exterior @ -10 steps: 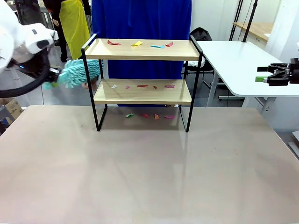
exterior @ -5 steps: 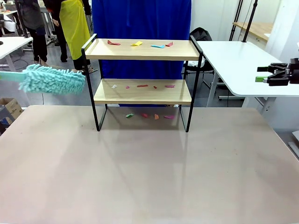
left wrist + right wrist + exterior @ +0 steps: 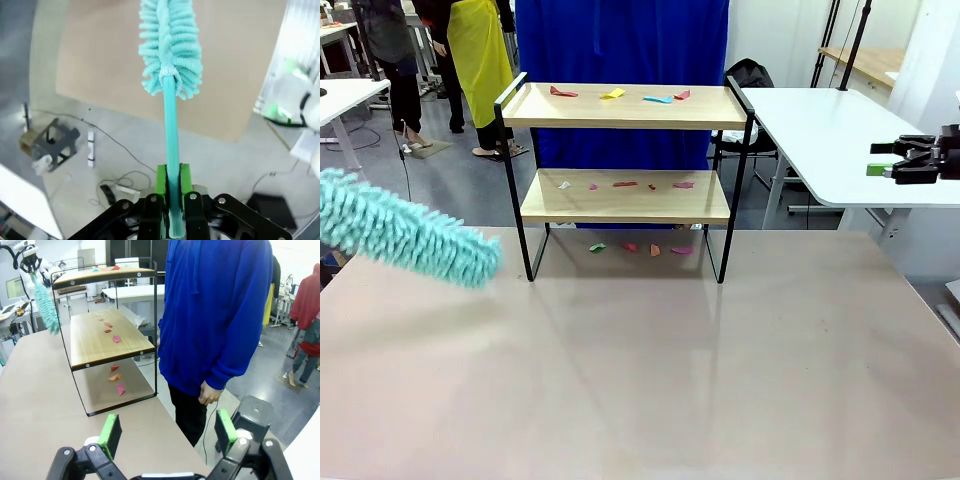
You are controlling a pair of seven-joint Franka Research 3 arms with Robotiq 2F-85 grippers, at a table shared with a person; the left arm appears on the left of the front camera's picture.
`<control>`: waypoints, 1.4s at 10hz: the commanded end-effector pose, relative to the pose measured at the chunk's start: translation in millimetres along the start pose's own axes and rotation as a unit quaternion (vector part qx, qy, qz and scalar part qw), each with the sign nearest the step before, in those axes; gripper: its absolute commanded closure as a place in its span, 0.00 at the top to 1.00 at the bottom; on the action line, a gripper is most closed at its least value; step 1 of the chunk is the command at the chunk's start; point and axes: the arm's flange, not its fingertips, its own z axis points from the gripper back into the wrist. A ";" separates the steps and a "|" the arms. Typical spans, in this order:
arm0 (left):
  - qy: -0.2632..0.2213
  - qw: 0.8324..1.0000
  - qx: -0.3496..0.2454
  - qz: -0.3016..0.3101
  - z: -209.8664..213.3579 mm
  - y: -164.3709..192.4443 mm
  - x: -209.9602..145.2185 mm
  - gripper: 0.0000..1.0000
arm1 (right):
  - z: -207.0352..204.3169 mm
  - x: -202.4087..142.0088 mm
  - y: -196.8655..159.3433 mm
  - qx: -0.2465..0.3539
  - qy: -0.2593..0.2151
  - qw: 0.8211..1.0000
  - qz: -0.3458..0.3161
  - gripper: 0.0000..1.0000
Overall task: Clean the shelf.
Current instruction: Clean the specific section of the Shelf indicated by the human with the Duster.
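Observation:
The shelf (image 3: pixel 620 207) stands at the table's far middle, two wooden boards in a black frame. Coloured paper scraps (image 3: pixel 612 94) lie on its top board, more on the lower board and on the table beneath it. A teal fluffy duster (image 3: pixel 408 236) hangs tilted over the table's left edge, apart from the shelf. My left gripper (image 3: pixel 171 187) is shut on the duster's handle, the duster head (image 3: pixel 170 45) pointing away. My right gripper (image 3: pixel 885 160) hovers open at the far right with nothing between its pads. In the right wrist view the shelf (image 3: pixel 100 342) shows end-on.
A person in a blue hoodie (image 3: pixel 220 315) stands right behind the shelf. A white table (image 3: pixel 820 130) sits to the back right, under my right gripper. The beige table (image 3: pixel 640 370) stretches wide in front of the shelf. People stand at the back left.
The duster swung away from the shelf's left end, leftward and down to the table's left edge. My left arm has left the front view. The right gripper stayed still.

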 end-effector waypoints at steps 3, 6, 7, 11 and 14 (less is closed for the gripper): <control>0.036 0.980 -0.026 -0.192 -11.8 -42.8 32.3 0.13 | -0.9 2.9 0.9 0.000 -0.002 1.000 0.002 1.00; -0.024 0.983 -0.026 -0.179 -30.8 -35.7 54.8 0.13 | -0.9 2.9 0.9 0.000 -0.002 1.000 0.002 1.00; 0.024 0.978 -0.042 -0.205 -19.4 -48.8 54.3 0.13 | -0.9 2.9 0.9 0.000 -0.002 1.000 0.002 1.00; 0.024 0.978 -0.042 -0.205 -19.4 -48.8 54.3 0.13 | -0.9 2.9 0.9 0.000 -0.002 1.000 0.002 1.00; 0.024 0.978 -0.042 -0.205 -19.4 -48.8 54.3 0.13 | -0.9 2.9 0.9 0.000 -0.002 1.000 0.002 1.00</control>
